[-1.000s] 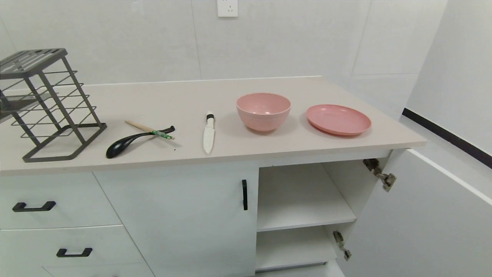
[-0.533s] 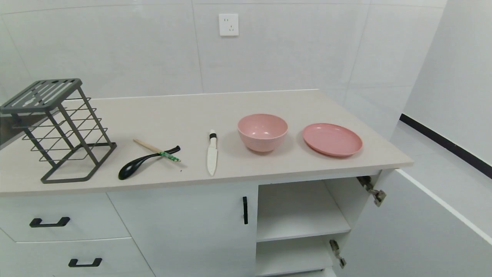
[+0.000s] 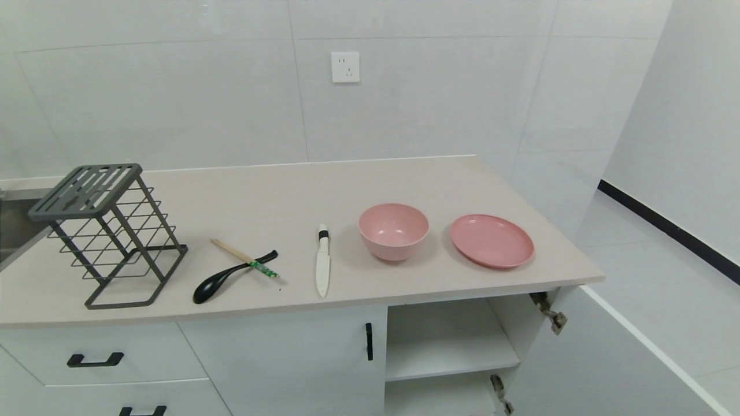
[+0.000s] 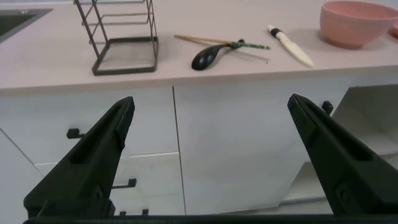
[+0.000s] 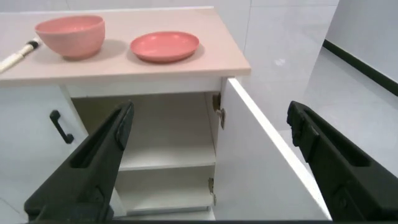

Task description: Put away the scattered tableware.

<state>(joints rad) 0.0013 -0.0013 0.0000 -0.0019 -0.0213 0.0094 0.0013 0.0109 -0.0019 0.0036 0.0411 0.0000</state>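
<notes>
Tableware lies along the countertop (image 3: 277, 190): black spoon (image 3: 222, 280) crossed with chopsticks (image 3: 243, 258), white knife (image 3: 322, 263), pink bowl (image 3: 393, 230), and pink plate (image 3: 491, 240) just beside it. My left gripper (image 4: 211, 102) and right gripper (image 5: 210, 111) both gape wide, holding nothing, before the open cabinet (image 3: 445, 341).

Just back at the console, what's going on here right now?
Nothing is in hand yet. The left gripper and right gripper are both open, facing the cabinet fronts. The pink bowl, pink plate, knife, black spoon and chopsticks all lie on the counter, with the wire rack at its left end. The cabinet door under the plate stands open.
</notes>
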